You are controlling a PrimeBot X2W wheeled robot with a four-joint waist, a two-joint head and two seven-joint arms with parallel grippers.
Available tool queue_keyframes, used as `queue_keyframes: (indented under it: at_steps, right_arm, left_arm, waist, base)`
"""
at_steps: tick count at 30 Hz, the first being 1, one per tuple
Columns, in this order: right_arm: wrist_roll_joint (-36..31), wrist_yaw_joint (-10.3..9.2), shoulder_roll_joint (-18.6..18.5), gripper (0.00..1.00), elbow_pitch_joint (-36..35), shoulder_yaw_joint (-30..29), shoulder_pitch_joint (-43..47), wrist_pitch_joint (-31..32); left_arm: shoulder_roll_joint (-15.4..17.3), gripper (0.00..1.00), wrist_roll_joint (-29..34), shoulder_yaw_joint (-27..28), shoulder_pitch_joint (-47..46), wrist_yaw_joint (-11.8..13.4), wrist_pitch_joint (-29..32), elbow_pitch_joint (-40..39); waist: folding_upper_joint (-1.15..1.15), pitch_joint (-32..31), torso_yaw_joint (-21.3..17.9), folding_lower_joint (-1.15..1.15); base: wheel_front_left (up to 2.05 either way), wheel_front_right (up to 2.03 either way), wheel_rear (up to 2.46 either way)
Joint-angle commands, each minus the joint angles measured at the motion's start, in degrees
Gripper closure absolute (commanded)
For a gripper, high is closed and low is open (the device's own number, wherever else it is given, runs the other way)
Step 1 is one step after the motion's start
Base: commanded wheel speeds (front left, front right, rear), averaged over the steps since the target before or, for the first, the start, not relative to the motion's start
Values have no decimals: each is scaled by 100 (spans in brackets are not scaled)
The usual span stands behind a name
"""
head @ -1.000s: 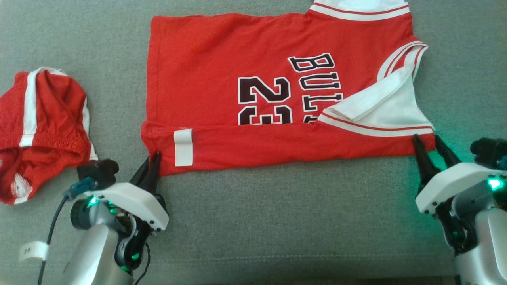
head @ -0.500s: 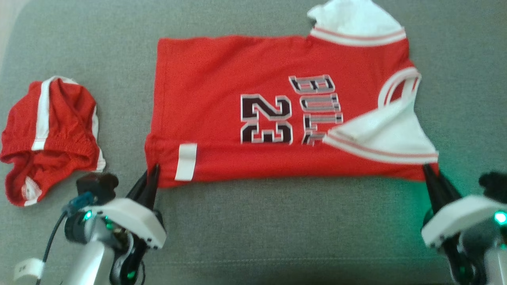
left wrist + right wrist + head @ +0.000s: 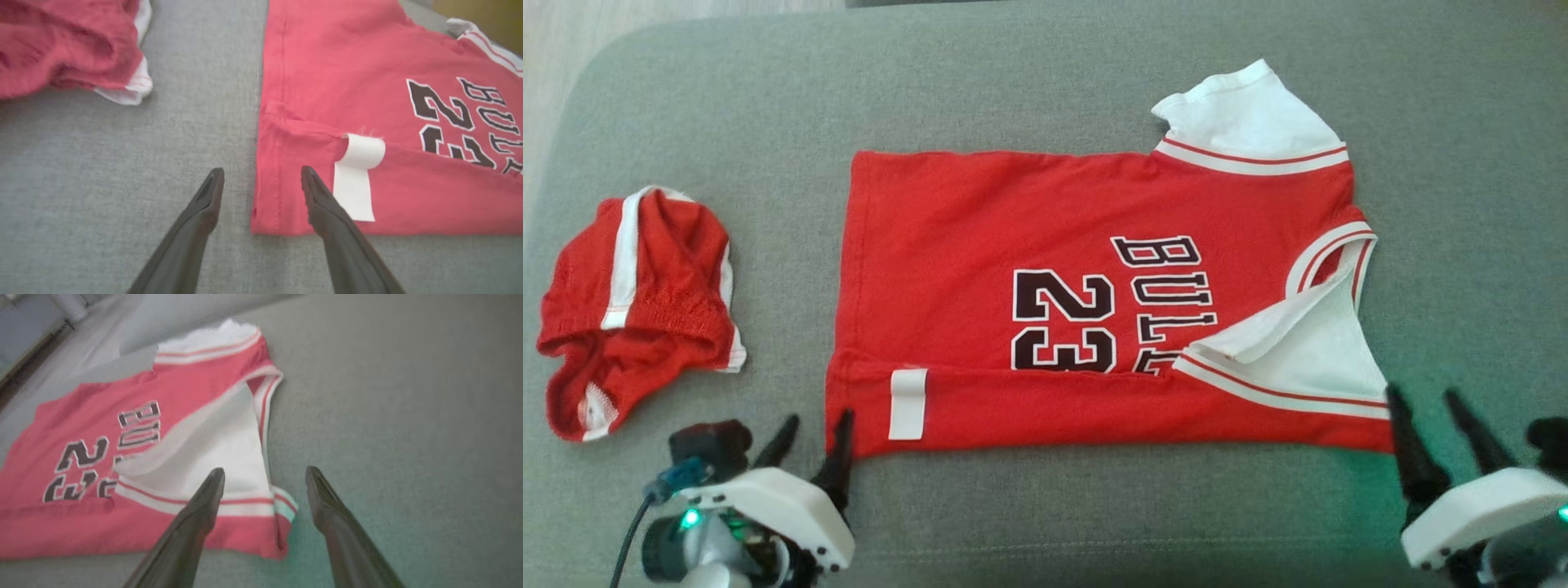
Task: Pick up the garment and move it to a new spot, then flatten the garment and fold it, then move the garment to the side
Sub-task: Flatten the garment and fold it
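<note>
1. Garment location: the red jersey [image 3: 1045, 286] lies flat at the middle of the grey cushion [image 3: 1094, 523], with its near long edge turned over as a strip.
2. Left gripper [image 3: 817, 420]: fingers spread wide, holding nothing, poised at the jersey's near-left corner.
3. Right gripper [image 3: 1423, 396]: fingers spread wide, holding nothing, poised at the near-right corner.
4. Step in hand: folding. The first lengthwise fold appears laid.
5. Next move: probably a fresh grip for a second fold. Keep clear of the red shorts [image 3: 637, 310] near the cushion's left edge.

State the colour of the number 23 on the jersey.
The number 23 is black, outlined in white; the head view shows it best.
</note>
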Motion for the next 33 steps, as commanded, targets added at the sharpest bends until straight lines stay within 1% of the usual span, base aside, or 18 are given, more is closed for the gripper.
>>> queue_keyframes:
  at_steps: [1,3,6,9,12,17,21,24,26,31,33]
  right_arm:
    - [-89,20,-135,0,-385,95,-190,-289]
    - [-234,20,-112,0,-603,97,-253,-601]
    - [-454,20,-83,0,-873,136,-389,-935]
    - [-625,20,-78,0,-1089,203,-590,-1092]
    - [-718,20,-124,0,-1247,337,-807,-1145]
    - [-748,20,-156,0,-1317,421,-1033,-1120]
    - [-719,20,-109,0,-1331,406,-1033,-1085]
    - [-709,20,-75,0,-1359,382,-1034,-1067]
    - [-705,20,-55,0,-1391,390,-1059,-1049]
    - [-726,20,-24,0,-1470,485,-1246,-1032]
    - [-738,20,-11,0,-1485,551,-1319,-1047]
  left_arm:
    - [77,0,111,267,-114,131,-220,-275]
    - [114,0,285,331,-126,304,-439,-412]
    - [170,0,555,415,-229,473,-900,-748]
    - [232,0,724,462,-386,523,-1223,-1005]
    - [268,0,829,502,-548,577,-1400,-1192]
    - [312,0,961,445,-716,612,-1452,-1319]
    - [329,0,948,373,-793,578,-1326,-1288]
    - [347,0,866,315,-1007,465,-1161,-1232]
    - [372,0,749,260,-1267,312,-939,-1113]
    - [427,0,263,160,-2245,-174,-59,-468]
    - [519,0,85,174,-2668,-325,369,-58]
  waist:
    - [0,-33,-7,0]
    - [0,-66,-6,0]
    - [0,-98,-6,0]
    - [0,-102,-9,0]
    - [0,-101,-24,0]
    - [0,-103,-32,0]
    - [0,-52,-16,0]
    - [0,61,10,0]
    - [0,172,17,0]
    - [0,537,-61,0]
    - [0,684,-132,0]
  base:
    - [0,0,0]
    - [0,0,0]
    - [0,0,0]
    - [0,0,0]
    - [0,0,0]
    - [0,0,0]
    - [0,0,0]
    - [0,0,0]
    - [0,0,0]
    - [0,0,0]
    - [0,0,0]
